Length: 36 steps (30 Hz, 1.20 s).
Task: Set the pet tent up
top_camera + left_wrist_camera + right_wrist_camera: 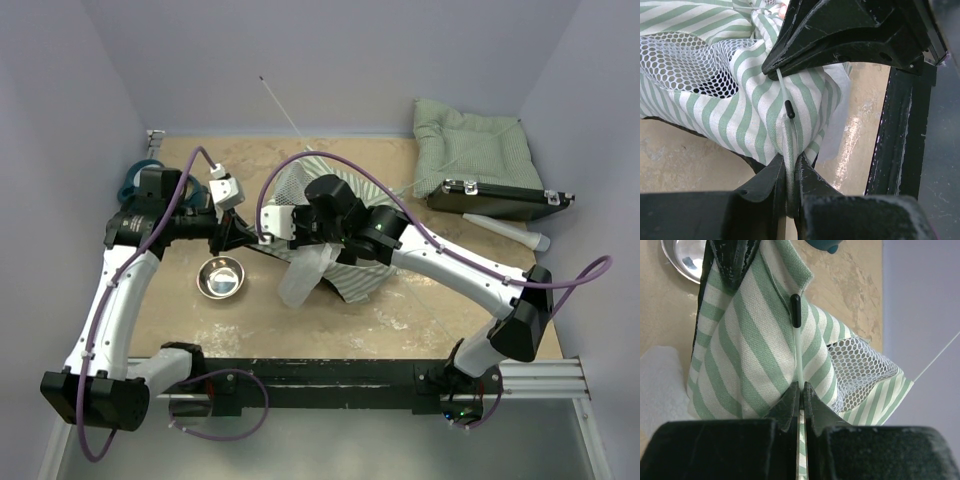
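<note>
Top external view is showing one pet tent point(362, 280) lying crumpled at the middle of the table point(400, 320). One steel bowl point(220, 277) is sitting just left of it, and one green cushion point(465, 145) is lying in the far right corner. Left wrist view is showing the left gripper point(790, 172) pinching one striped fabric fold point(782, 120), jaws narrow. Right wrist view is showing the right gripper point(801, 392) clamping one thin white pole point(799, 360) with a black tip, beside one mesh panel point(860, 365).
</note>
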Tool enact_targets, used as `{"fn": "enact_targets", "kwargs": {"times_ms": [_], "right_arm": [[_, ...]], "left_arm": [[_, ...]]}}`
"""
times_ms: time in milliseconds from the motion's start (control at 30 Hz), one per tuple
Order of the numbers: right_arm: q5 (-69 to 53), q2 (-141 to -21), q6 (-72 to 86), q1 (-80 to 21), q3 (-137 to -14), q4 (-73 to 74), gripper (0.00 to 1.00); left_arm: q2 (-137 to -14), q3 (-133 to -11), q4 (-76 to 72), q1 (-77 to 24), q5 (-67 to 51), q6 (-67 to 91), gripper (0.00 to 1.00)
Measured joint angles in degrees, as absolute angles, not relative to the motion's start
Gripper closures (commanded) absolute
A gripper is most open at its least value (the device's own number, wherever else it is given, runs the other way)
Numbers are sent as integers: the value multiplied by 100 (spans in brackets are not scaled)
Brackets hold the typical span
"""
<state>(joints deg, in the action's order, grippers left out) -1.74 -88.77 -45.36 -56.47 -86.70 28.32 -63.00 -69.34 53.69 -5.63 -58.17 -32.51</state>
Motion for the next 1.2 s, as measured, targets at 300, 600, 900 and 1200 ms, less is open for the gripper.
{"fn": "enact_targets", "kwargs": {"times_ms": [300, 600, 900, 1200], "right_arm": [[-255, -8882, -4460, -5616, -8670, 2823, 100], [-274, -8895, -4366, -5610, -8689, 2812, 100], [-344, -8901, -4397, -5607, -8689, 2823, 100], [-403, -8901, -4480, -5586, -8689, 2871, 100]], "left_arm": [[-6265, -6904, 5367, -563, -5837, -3280, 100], [-6095, -6790, 5323, -563, -5889, -3417, 100], [-6045, -6764, 5304, -563, -5896, -3411, 100], [-6112, -6764, 5277, -563, -5898, -3365, 100]]}}
